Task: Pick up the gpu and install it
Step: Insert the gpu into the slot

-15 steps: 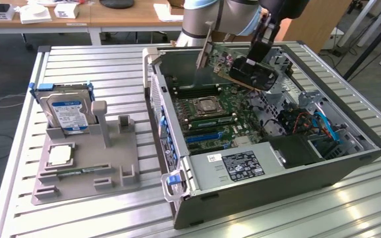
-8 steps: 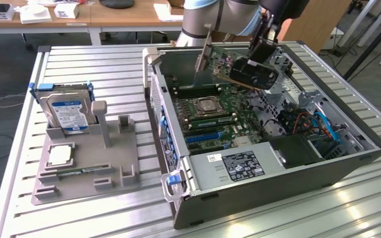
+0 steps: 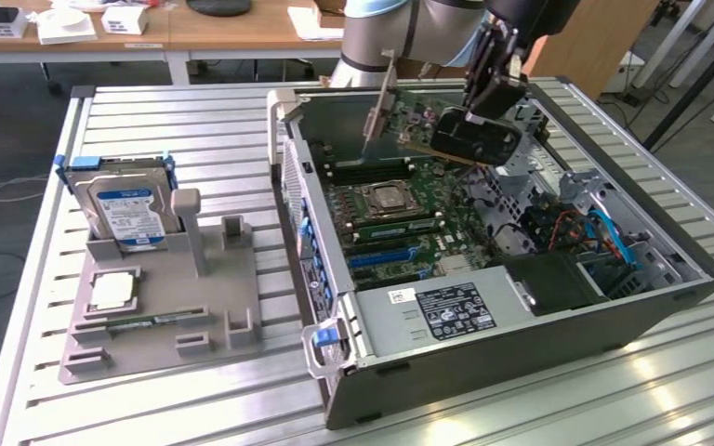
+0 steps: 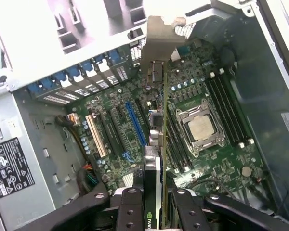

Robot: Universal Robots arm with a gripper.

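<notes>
The gpu hangs over the open computer case, above the motherboard's far end. It is a flat card with a black face and a silver end bracket. My gripper is shut on it from above. In the wrist view the gpu shows edge-on between the two black fingers, its bracket pointing at the case's rear slot openings. The card hovers above the motherboard between the blue expansion slot and the CPU socket, clear of both.
On the exterior view's left a grey holder carries a hard drive, a CPU and a memory stick. In the case's near corner sits the power supply. Cables lie in the drive bay area.
</notes>
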